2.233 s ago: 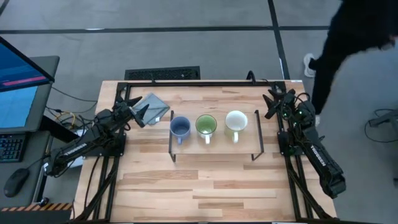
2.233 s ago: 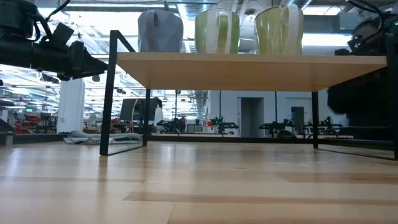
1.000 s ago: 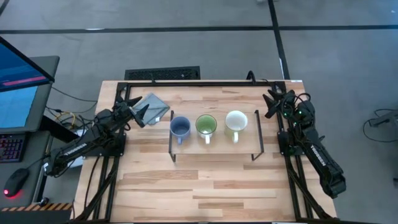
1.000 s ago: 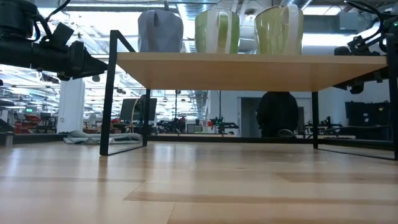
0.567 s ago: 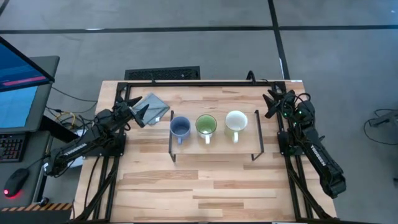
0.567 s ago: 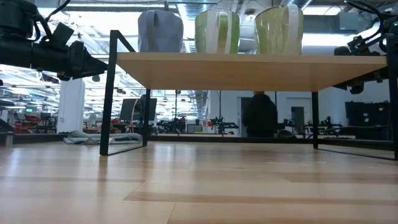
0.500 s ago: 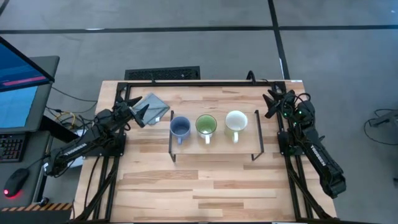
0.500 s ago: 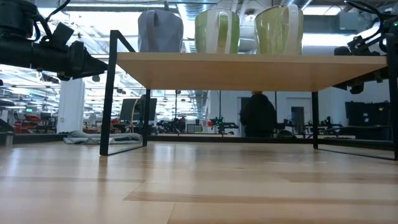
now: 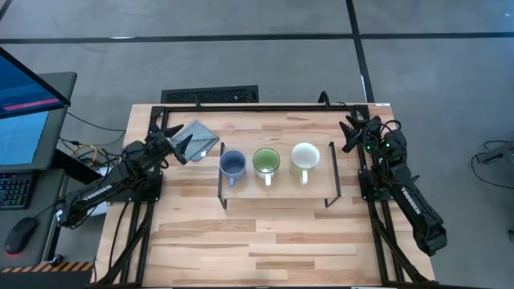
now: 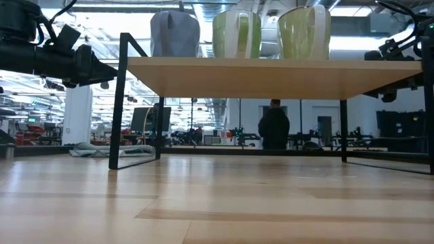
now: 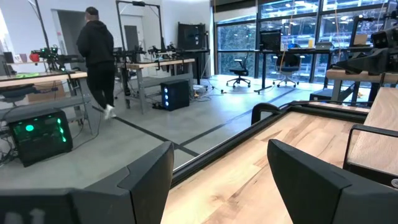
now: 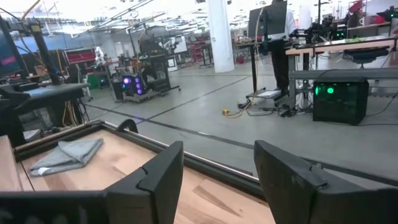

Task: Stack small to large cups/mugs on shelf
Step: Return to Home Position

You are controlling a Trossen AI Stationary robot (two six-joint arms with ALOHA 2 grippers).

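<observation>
Three mugs stand in a row on the shelf [image 9: 277, 186], each resting on its base: blue [image 9: 232, 164] on the left, green [image 9: 266, 161] in the middle, cream-white [image 9: 305, 157] on the right. In the low view they show as the grey-blue mug [image 10: 175, 33], green mug [image 10: 237, 33] and light-green mug [image 10: 304, 32] on the shelf board [image 10: 271, 76]. My left gripper [image 9: 178, 145] hovers left of the shelf, open and holding nothing. My right gripper [image 9: 350, 133] hovers right of the shelf, open as well.
A folded grey cloth [image 9: 197, 137] lies on the table's far left part, next to my left gripper. A black frame [image 9: 265, 104] runs along the table's far edge. A person [image 10: 274, 126] walks in the room behind. The table's near half [image 9: 265, 241] is bare wood.
Both arms and the mugs have kept still. A person who stood beside the table's far right corner has walked off and now crosses the room behind, moving leftward in the low view.
</observation>
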